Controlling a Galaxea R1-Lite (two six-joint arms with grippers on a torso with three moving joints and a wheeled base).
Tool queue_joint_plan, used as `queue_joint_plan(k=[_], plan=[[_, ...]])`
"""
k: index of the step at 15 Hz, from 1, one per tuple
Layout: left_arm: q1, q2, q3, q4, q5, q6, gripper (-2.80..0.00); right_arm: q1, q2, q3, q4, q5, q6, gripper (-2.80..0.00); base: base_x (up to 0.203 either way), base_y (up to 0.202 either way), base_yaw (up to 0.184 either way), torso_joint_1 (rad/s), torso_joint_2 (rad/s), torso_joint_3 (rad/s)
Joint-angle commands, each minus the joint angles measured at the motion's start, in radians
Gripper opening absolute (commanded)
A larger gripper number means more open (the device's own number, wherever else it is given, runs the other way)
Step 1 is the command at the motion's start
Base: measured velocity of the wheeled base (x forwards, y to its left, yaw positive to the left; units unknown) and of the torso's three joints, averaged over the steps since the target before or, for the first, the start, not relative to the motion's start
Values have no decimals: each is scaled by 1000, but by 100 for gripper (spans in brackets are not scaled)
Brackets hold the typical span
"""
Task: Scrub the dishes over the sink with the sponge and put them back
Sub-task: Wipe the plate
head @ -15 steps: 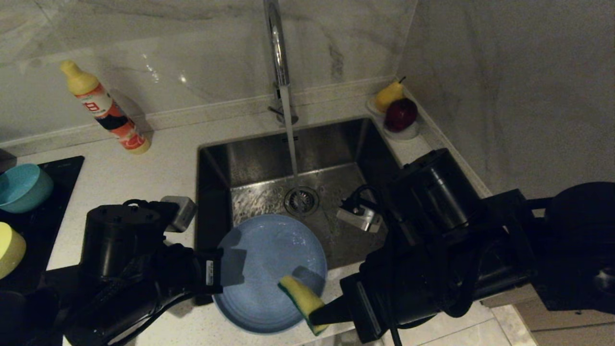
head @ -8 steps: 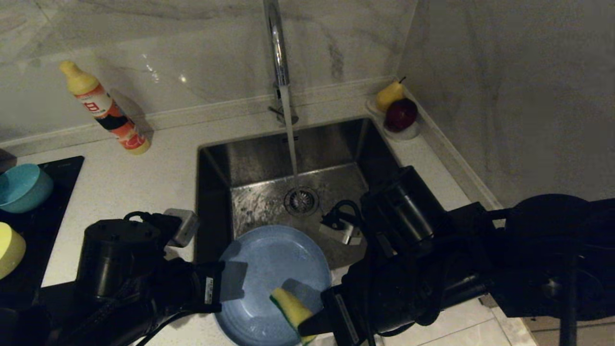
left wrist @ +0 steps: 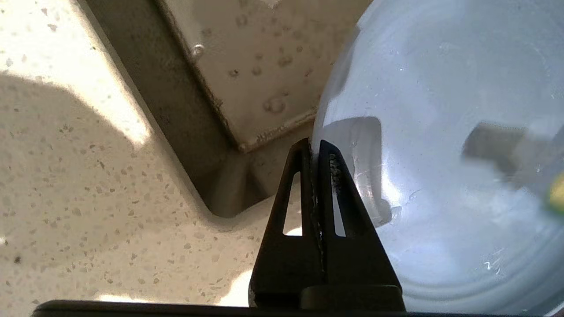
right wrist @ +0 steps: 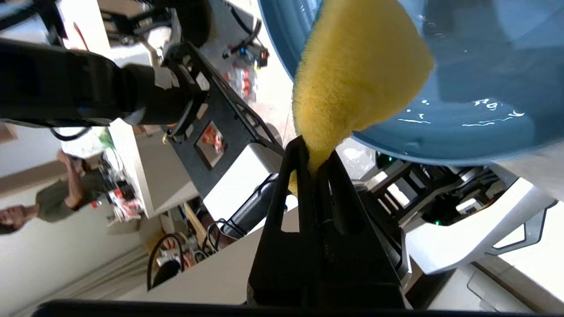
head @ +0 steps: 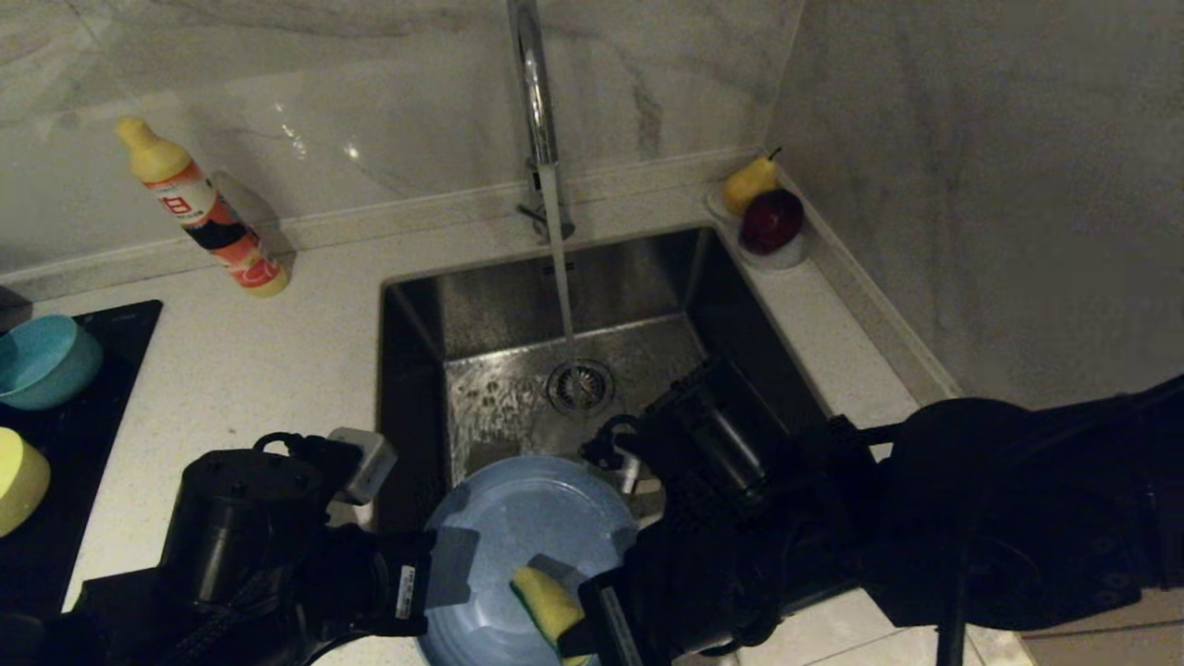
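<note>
Over the front of the sink I hold the light-blue plate, tilted. My left gripper is shut on its left rim; the left wrist view shows the rim pinched at the left gripper's tips, with the plate beyond. My right gripper is shut on the yellow sponge, which presses on the plate's upper face. In the right wrist view the sponge bulges out of the right gripper against the plate. A teal bowl and a yellow bowl stand at far left.
Water runs from the chrome tap onto the drain strainer. A soap bottle stands on the counter at back left. A dish with a pear and an apple sits in the back right corner. Both bowls rest on a black hob.
The plate and the sponge have shifted toward the sink's front edge, both still gripped. My right arm has swung left over the basin, and the sponge has slid left across the plate.
</note>
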Motion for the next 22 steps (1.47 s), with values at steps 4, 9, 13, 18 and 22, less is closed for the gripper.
queue_joint_plan(k=[4,9,13,18,22], plan=[[-1,-5,6,-3,0,-1,-280,16,59,-47,2,-20,3,-280,0,0,0,0,0,0],[-24,-15,13,-3,-5,5,-280,-38,107,-156,56,-92,1,-280,0,0,0,0,0,0],[-46,-22,38,-3,-5,12,-280,-76,149,-220,103,-93,5,-280,0,0,0,0,0,0],[-53,-28,51,-3,-3,11,-280,-83,163,-280,113,-98,9,-280,0,0,0,0,0,0],[-55,-24,57,-4,-3,8,-280,-51,181,-333,167,-95,9,-280,0,0,0,0,0,0]])
